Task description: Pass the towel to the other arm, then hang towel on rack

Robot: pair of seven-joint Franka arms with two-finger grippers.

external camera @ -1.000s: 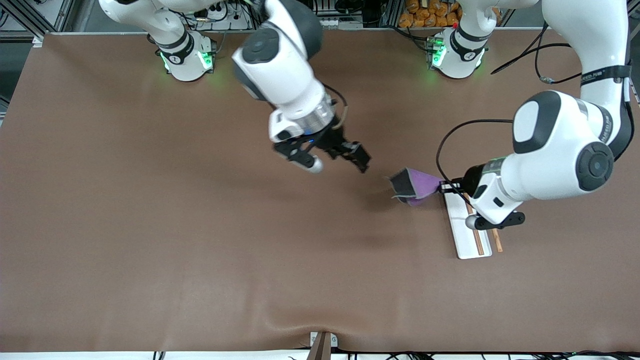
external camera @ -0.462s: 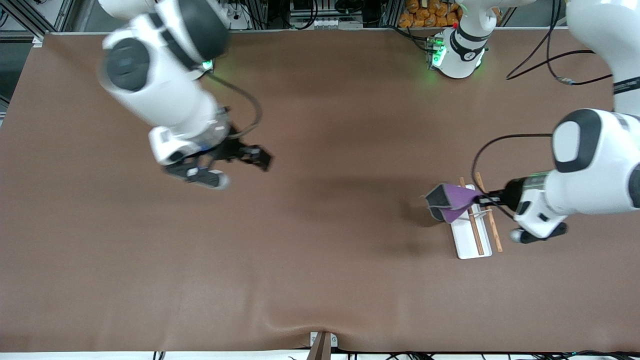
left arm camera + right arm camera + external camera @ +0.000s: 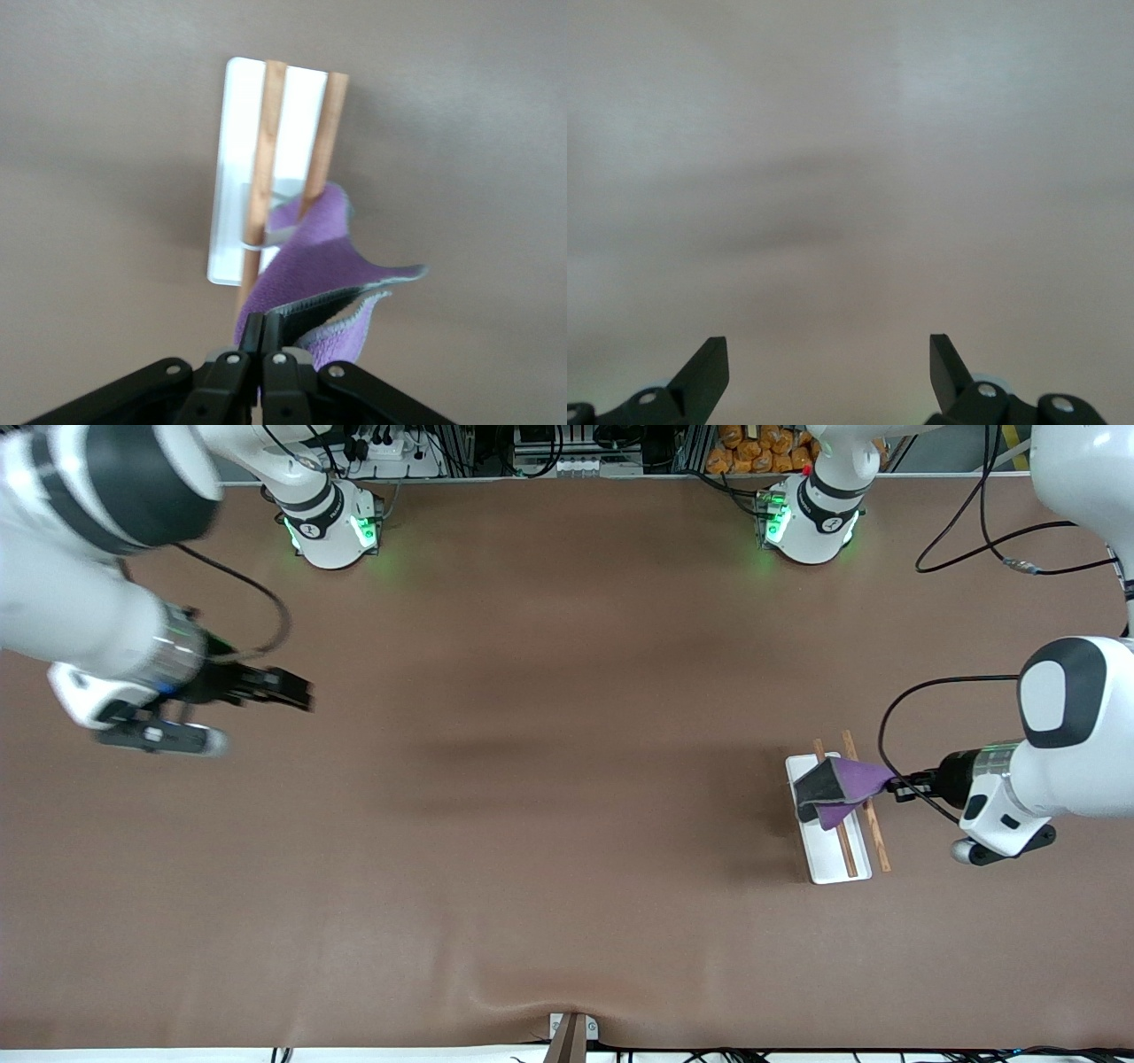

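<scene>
The towel (image 3: 837,788), purple with a dark grey underside, hangs folded from my left gripper (image 3: 892,784), which is shut on one of its corners. It hangs over the rack (image 3: 826,861), a white base carrying two wooden rods (image 3: 875,833), toward the left arm's end of the table. In the left wrist view the towel (image 3: 319,266) drapes from the left gripper (image 3: 263,324) across the rack (image 3: 232,177) and its rods (image 3: 268,133). My right gripper (image 3: 297,693) is open and empty over bare table toward the right arm's end. Its view shows only the right gripper (image 3: 828,350) over brown surface.
The brown mat (image 3: 549,806) covers the whole table. The two arm bases (image 3: 332,527) (image 3: 806,518) stand along the edge farthest from the front camera. A black cable (image 3: 921,691) loops above the table by the left arm. A small clamp (image 3: 571,1032) sits at the nearest edge.
The right arm has swung away from the middle toward its own end of the table, still open. The left arm has drawn the towel toward its end, from beside the rack to over it.
</scene>
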